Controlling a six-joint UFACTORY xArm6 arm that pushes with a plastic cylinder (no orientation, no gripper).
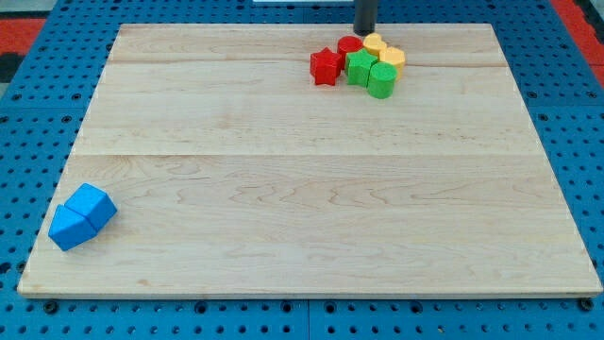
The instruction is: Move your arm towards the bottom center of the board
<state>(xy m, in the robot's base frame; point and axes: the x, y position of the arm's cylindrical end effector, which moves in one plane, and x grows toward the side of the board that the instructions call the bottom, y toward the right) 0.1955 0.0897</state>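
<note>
My tip (364,31) is at the view's top, just right of centre, at the board's top edge. It stands right behind a cluster of blocks. The cluster holds a red star block (326,65), a red cylinder (349,45), a green star block (360,66), a green cylinder (380,79), a yellow heart block and a yellow hexagon block (393,58). The tip is next to the red cylinder and the yellow heart block; contact cannot be told. Two blue blocks (83,215) sit together at the view's bottom left.
The wooden board (302,208) lies on a blue pegboard surface (566,113). The blue blocks sit close to the board's left edge.
</note>
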